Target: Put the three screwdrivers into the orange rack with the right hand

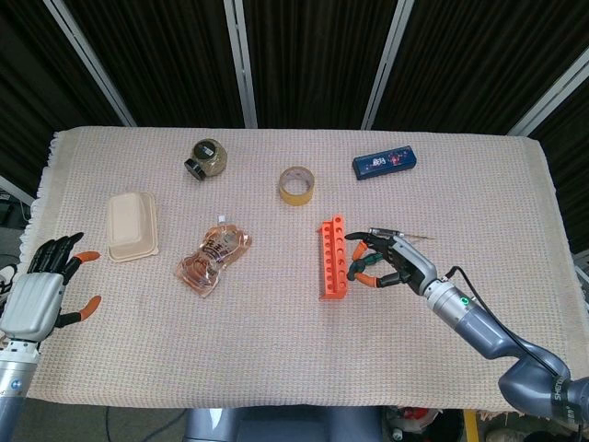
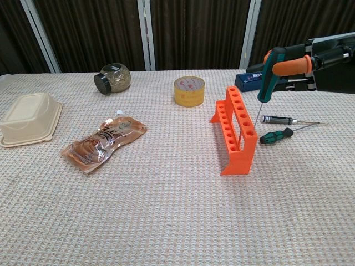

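The orange rack [image 2: 236, 130] [image 1: 333, 259] stands mid-table with a row of holes on top. My right hand [image 1: 394, 261] [image 2: 321, 55] grips a green-handled screwdriver [image 2: 266, 75], nearly upright, its thin shaft pointing down with the tip just above the rack's near holes. Two more screwdrivers lie on the cloth right of the rack: a black one [image 2: 280, 119] and a green-and-black one [image 2: 276, 136]. My left hand [image 1: 41, 290] hovers open at the table's left front edge.
A yellow tape roll [image 2: 189, 91], a jar [image 2: 114, 77], a beige lidded box [image 2: 29, 118], a snack pouch [image 2: 104, 142] and a blue box [image 1: 386, 163] lie on the woven cloth.
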Controlling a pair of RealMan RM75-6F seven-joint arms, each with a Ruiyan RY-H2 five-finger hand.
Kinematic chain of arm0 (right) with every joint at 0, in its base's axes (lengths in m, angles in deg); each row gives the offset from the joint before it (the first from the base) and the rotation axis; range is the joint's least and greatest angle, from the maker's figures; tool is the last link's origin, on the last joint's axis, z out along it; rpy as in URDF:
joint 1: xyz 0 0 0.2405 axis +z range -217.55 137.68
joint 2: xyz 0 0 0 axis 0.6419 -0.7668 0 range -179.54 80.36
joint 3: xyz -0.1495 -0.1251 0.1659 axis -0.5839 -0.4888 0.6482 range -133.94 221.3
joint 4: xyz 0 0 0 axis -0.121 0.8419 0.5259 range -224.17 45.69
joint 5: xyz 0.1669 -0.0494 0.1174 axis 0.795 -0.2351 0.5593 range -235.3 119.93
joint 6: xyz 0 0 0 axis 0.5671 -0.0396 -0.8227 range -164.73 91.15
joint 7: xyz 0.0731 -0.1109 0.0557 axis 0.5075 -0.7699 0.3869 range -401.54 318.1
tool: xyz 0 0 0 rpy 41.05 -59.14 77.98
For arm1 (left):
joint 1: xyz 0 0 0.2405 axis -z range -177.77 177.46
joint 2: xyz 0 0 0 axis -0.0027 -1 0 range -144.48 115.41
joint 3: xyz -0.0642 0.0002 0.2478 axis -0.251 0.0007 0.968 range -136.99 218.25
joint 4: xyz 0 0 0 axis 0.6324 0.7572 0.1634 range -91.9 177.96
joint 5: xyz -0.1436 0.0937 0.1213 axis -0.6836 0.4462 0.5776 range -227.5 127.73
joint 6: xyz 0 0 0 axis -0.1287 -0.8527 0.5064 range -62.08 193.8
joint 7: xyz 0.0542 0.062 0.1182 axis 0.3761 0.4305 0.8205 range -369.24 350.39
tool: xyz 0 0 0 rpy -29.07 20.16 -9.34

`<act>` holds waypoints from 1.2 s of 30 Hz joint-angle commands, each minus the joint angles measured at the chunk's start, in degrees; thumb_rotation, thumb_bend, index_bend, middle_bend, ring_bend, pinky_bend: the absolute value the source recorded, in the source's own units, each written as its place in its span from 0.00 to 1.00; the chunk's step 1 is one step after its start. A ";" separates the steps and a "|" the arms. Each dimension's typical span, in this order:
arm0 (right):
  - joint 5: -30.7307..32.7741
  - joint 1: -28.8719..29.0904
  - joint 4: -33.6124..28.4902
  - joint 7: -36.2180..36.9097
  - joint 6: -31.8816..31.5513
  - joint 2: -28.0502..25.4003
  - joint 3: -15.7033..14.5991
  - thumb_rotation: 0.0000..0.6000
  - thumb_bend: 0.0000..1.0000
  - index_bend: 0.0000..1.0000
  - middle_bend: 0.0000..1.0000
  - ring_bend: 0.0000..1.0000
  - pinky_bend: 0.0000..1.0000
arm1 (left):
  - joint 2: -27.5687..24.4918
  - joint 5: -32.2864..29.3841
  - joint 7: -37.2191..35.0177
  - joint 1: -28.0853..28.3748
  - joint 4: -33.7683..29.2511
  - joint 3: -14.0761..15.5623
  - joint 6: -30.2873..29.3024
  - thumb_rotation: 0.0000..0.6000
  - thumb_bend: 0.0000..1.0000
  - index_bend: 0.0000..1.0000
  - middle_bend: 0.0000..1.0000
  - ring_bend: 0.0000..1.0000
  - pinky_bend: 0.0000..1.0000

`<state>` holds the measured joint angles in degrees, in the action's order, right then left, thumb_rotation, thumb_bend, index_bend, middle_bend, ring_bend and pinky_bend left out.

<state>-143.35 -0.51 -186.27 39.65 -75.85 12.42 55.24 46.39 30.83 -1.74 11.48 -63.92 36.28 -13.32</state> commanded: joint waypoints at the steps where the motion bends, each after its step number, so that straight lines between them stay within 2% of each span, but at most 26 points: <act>1: -0.76 0.42 0.50 0.55 0.01 0.29 -0.65 1.00 0.35 0.59 0.14 0.00 0.00 | 0.09 -0.11 0.01 -0.02 0.16 -0.02 -0.01 1.00 0.27 0.25 0.02 0.01 0.00; 16: -5.69 2.56 5.78 4.32 -2.17 4.26 -4.99 1.00 0.35 0.56 0.13 0.00 0.00 | 0.36 -0.30 -0.50 0.07 0.83 0.04 0.37 1.00 0.27 0.25 0.02 0.01 0.00; 36: -3.10 2.83 9.37 -4.59 -5.91 8.56 -6.98 1.00 0.35 0.49 0.10 0.00 0.00 | 0.62 -0.48 -0.54 0.30 1.21 -0.07 0.68 1.00 0.27 0.25 0.02 0.01 0.00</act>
<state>-146.81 2.42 -177.20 35.58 -81.51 20.62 48.36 47.00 30.35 -2.29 11.79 -62.71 36.21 -12.63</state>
